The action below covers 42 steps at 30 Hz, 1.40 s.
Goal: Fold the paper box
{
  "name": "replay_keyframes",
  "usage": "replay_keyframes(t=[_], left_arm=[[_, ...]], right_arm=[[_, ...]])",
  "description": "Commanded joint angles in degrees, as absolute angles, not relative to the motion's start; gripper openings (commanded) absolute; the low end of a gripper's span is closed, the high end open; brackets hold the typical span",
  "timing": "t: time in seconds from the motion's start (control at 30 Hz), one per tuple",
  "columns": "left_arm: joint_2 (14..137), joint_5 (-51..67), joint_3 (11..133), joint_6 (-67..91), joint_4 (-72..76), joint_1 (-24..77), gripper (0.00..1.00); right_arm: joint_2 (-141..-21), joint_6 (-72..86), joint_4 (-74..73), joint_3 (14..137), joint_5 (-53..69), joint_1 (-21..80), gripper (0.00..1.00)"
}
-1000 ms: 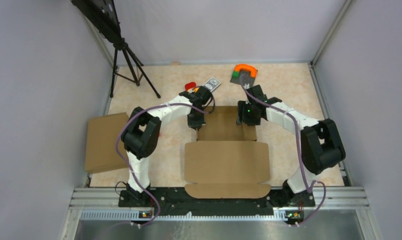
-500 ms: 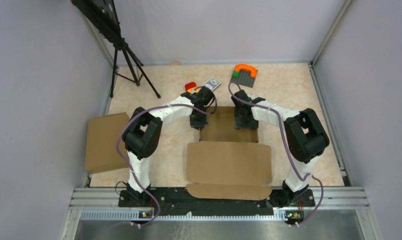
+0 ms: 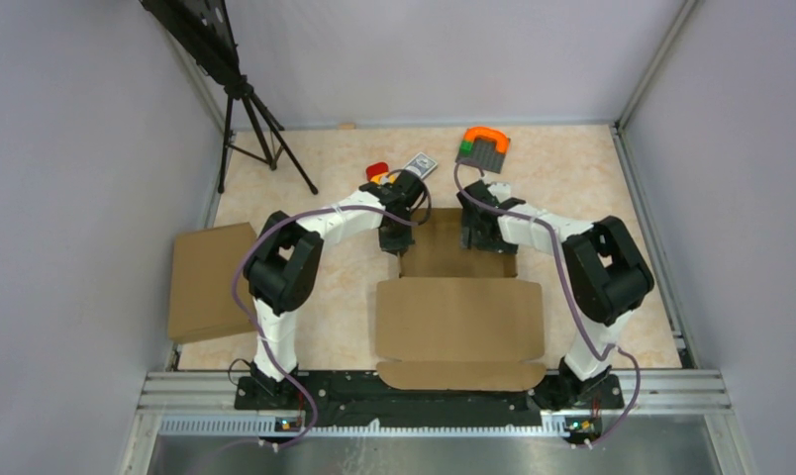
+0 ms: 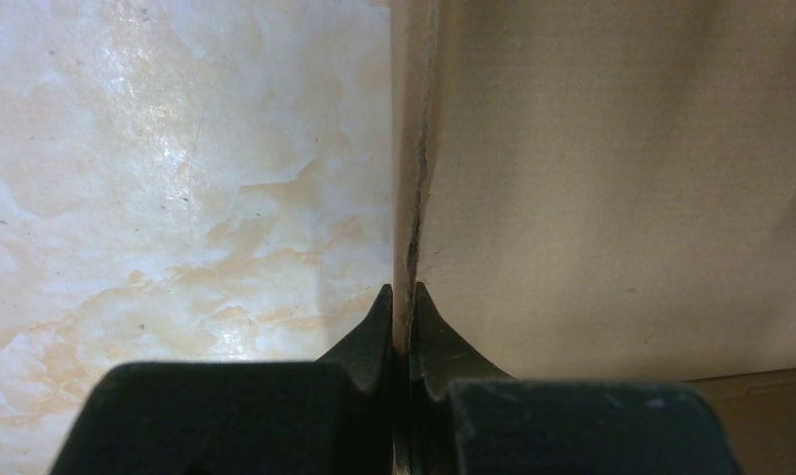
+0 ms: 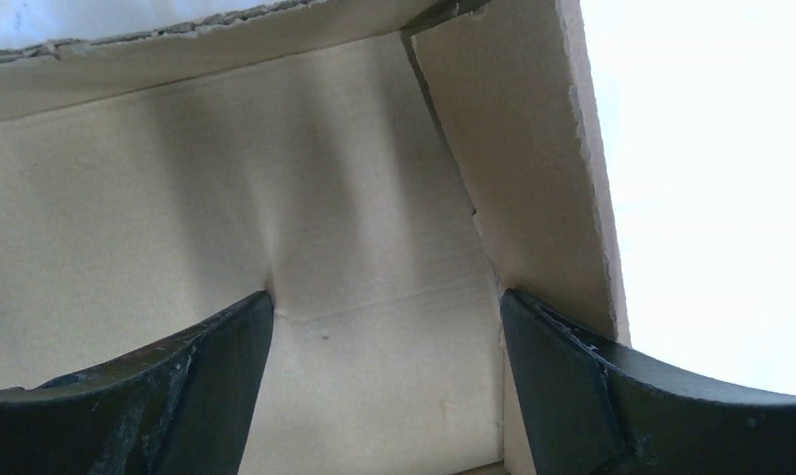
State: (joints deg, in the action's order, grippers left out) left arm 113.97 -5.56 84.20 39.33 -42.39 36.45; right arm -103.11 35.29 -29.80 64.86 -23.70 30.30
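The paper box (image 3: 460,319), where is it?

— In the middle of the table (image 3: 592,178), between the two arms. Its big flat panel lies toward the arm bases. The far part has its side walls raised.

— And the left gripper (image 4: 402,297)?

— Clenched on the thin top edge of the box's left wall, toward its near end. The cardboard stands pinched between its fingertips.

— The right gripper (image 5: 386,297)?

— Released, with its fingers (image 5: 572,386) spread wide. It hangs inside the far right corner over the cardboard floor and grips nothing. One finger is just beside the upright right wall; I can't tell whether it touches.

— Anything else around?

— A second brown box (image 3: 208,282) at the left edge, well apart.
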Motion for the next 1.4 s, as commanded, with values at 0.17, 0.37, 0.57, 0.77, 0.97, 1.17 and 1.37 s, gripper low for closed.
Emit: replay_keyframes(t=[0.17,0.37,0.57,0.77,0.97,1.17,1.37], left_arm=[[114.1,-6.0,84.9,39.2,-46.6,35.9,0.00],[114.2,-5.7,85.2,38.9,-47.0,36.0,0.00],[113.9,-6.7,85.2,38.8,-47.7,35.9,0.00],[114.0,-6.9,85.1,38.8,-47.8,35.8,0.00],[113.8,-6.9,85.3,38.8,-47.9,35.8,0.00],[113.7,-6.9,85.1,38.9,-47.8,35.8,0.00],[113.8,-7.0,85.2,38.9,-47.8,35.8,0.00]], right_arm=[[-98.6,36.0,-22.4,57.8,-30.1,29.5,0.87],[-98.2,30.3,-13.2,55.5,-27.3,29.4,0.87],[-98.7,23.1,-11.2,55.0,-29.4,29.4,0.88],[-99.3,20.8,-9.0,53.5,-30.8,29.2,0.89],[-103.7,22.0,-16.5,58.5,-31.3,29.0,0.89],[-105.9,24.2,-22.5,60.7,-28.5,27.6,0.88],[-108.7,27.0,-29.7,63.7,-31.4,27.7,0.87]])
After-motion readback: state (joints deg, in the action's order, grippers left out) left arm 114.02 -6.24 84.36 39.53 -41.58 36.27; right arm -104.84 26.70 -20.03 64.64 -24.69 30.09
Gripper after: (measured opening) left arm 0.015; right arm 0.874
